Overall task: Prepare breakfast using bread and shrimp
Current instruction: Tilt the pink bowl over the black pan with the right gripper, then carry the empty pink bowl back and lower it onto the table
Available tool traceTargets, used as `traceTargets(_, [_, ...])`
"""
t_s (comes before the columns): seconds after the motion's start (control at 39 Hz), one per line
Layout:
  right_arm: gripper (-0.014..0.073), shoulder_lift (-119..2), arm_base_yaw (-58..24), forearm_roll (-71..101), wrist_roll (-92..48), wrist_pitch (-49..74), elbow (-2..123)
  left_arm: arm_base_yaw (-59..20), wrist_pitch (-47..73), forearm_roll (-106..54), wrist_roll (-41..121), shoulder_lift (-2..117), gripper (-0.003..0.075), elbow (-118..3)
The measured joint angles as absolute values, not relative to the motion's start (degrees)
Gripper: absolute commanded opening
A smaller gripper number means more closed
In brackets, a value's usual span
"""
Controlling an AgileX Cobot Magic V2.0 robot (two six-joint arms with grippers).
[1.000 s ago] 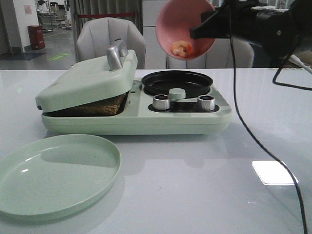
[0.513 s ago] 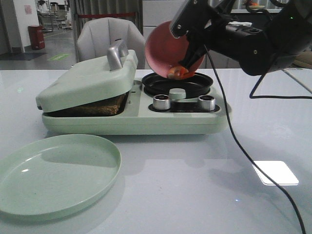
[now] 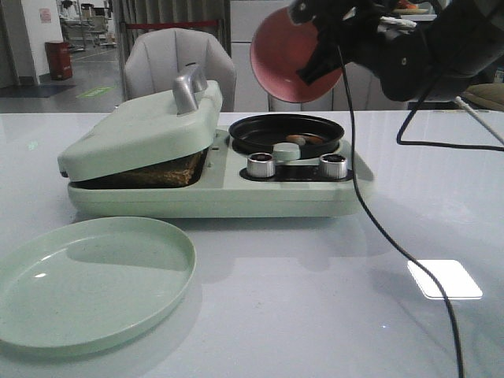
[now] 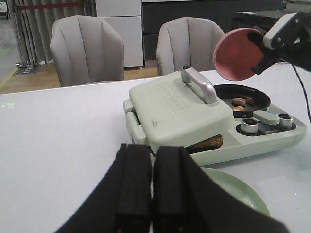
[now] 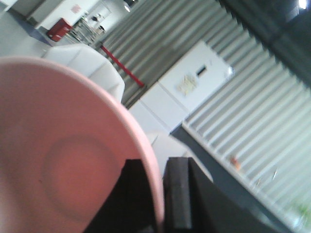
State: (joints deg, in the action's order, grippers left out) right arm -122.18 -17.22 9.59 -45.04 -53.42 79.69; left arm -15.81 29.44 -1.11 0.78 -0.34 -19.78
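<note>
The shrimp (image 3: 303, 139) now lie in the black pan (image 3: 260, 128) of the green breakfast maker (image 3: 220, 193), and the bread (image 3: 169, 172) sits under its nearly closed lid (image 3: 142, 130), so I'd say the step in hand is putting the emptied pink bowl (image 3: 279, 59) aside, best done by levelling it and swinging clear of the pan before lowering it to the tabletop (image 3: 315, 299). The right tool (image 5: 158, 194) is pinched tight on the bowl's rim, one finger each side. The left tool (image 4: 151, 187) hangs back well above the tabletop, fingers pressed together, holding nothing.

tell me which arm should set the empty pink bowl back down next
Right. Its end effector already pinches the rim of the round pink bowl above the black round pan; the left end effector is shut, empty, farther off.
</note>
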Motion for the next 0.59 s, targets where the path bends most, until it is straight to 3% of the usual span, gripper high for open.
traceTargets(0.28, [0.0151, -114.78, -16.59, 34.66, -32.28, -29.63, 80.41, -15.81, 29.44, -1.11, 0.78, -0.34, 0.0114, -19.78])
traceTargets(0.59, [0.0151, -101.40, -12.34, 36.87, -31.48, 6.28, 80.41, -15.81, 29.44, -1.11, 0.78, -0.34, 0.0114, -19.78])
